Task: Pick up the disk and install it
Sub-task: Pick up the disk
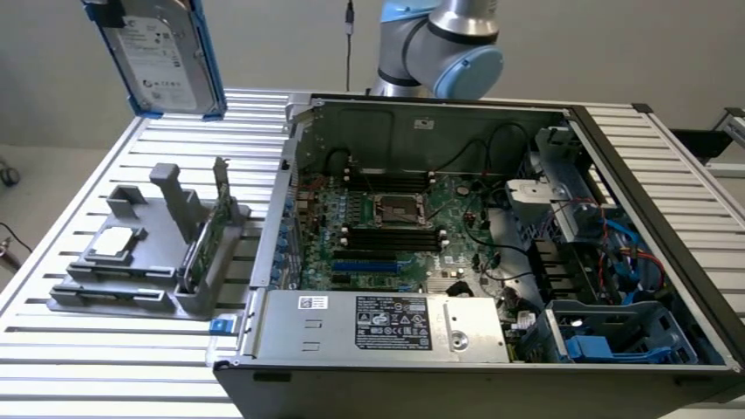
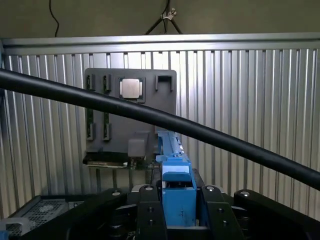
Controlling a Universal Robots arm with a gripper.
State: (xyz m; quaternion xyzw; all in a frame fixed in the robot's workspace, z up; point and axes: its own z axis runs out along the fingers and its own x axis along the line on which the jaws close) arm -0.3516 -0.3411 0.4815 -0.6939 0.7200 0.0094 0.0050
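Your gripper [image 2: 178,212] has the disk [image 1: 163,61] aloft. The silver-grey hard drive, white label facing out and blue rails down its long edges, hangs nearly upright with a slight tilt. It is high over the far corner of the slatted metal table [image 1: 152,148], at the exterior view's left and well apart from the computer case [image 1: 666,229].

In the wrist view, the black fingers [image 2: 150,212] stand at a middling width on either side of the drive's blue rail [image 2: 177,195]. They appear to be clamped against it, though the contact faces themselves are hard to make out. A black cable [image 2: 150,116] runs slantwise across that view.

Beneath the drive, the grey fixture [image 1: 117,297] sits on the table with a square silver chip [image 1: 114,242] lying flat in one pocket. A thin green circuit card [image 1: 204,240] stands on edge in a slot beside it.

The open case lies on its side at the exterior view's right. Its motherboard [image 1: 372,236] is exposed, a silver power supply [image 1: 385,323] sits along the near edge, and a blue plastic drive bay [image 1: 605,336] fills the near corner. Your arm [image 1: 448,44] rises behind the case.
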